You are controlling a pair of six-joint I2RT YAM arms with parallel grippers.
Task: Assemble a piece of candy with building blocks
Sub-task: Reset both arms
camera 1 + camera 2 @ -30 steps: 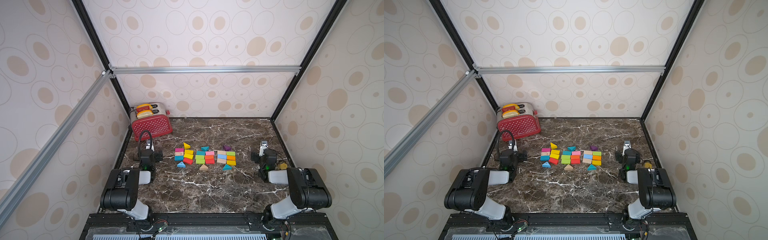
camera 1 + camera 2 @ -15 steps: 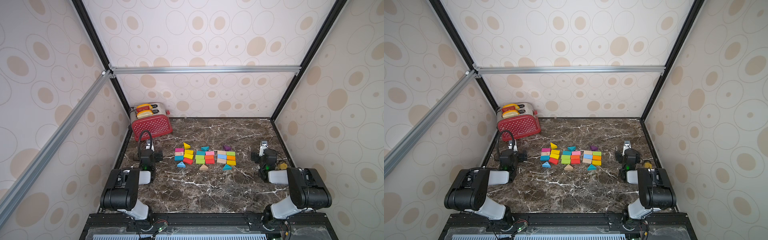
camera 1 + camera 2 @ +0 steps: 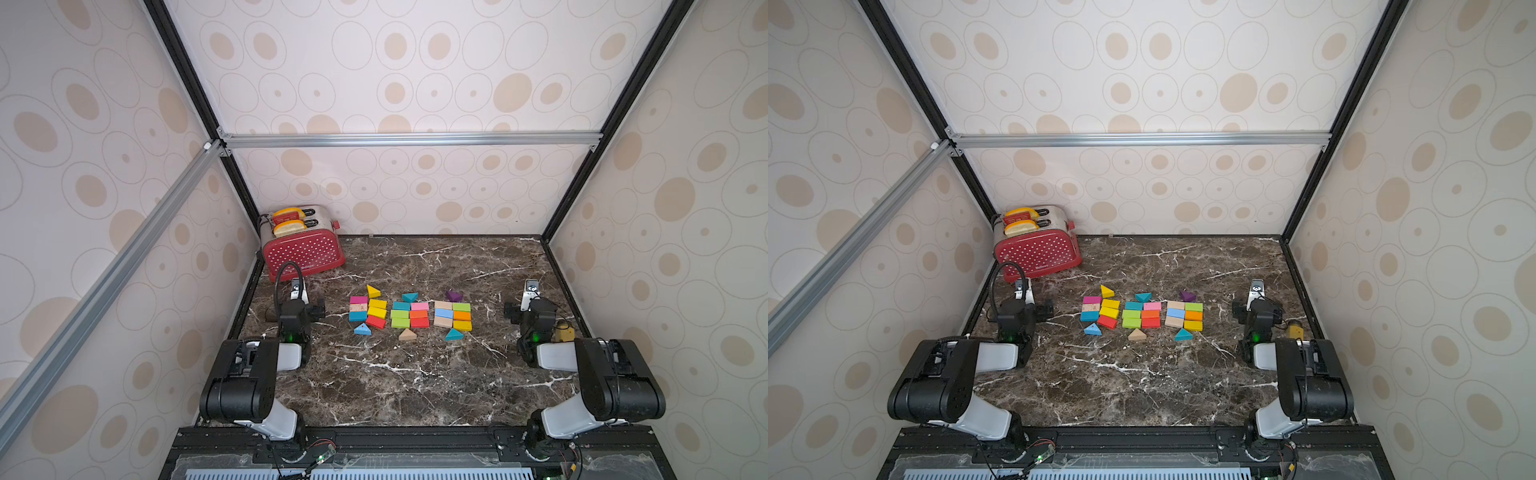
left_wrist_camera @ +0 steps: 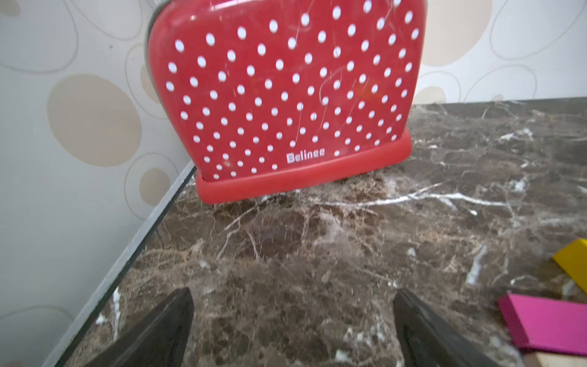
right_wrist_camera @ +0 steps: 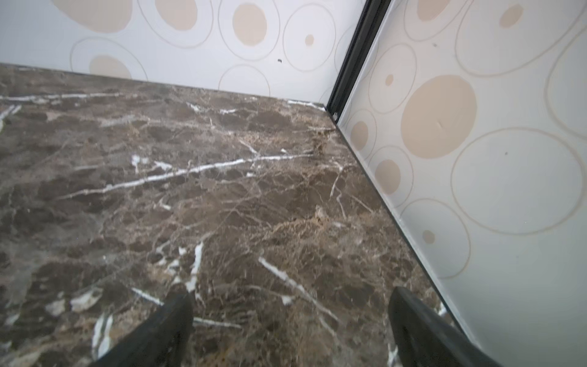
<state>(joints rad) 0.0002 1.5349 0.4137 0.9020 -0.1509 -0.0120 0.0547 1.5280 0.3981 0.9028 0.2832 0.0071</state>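
- My two arms are folded low at the near edge of the tabletop (image 3: 415, 374), one toward each near corner.
- My left gripper (image 4: 292, 298) hangs just over the marble near the left edge. Its jaws are spread wide with only bare stone between them, so it holds nothing.
- My right gripper (image 5: 292, 294) is near the right edge, also spread wide and empty. It faces the far right corner.
- A mustard-yellow thing (image 3: 563, 332) sits just beside my right wrist, against the right edge.
- The building blocks (image 3: 409, 313) lie flat in the middle of the tabletop, between my grippers and apart from both. They form three tight clusters in a row running left to right.
- On the near side of each cluster lies one wedge: a blue wedge (image 3: 363, 329), a bare-wood wedge (image 3: 407, 335) and a near teal wedge (image 3: 454, 334).
- Each cluster is two columns of three bricks. Only the left cluster's inner column sits slightly askew.
- On the far side lie a yellow wedge (image 3: 372, 291), a far teal wedge (image 3: 409, 296) and a purple wedge (image 3: 454, 296).
- My left wrist view catches a pink brick (image 4: 546, 324) at its margin.
- A red dotted toaster (image 3: 303, 253) stands in the far left corner, with two toast slices (image 3: 286, 222) in its slots.
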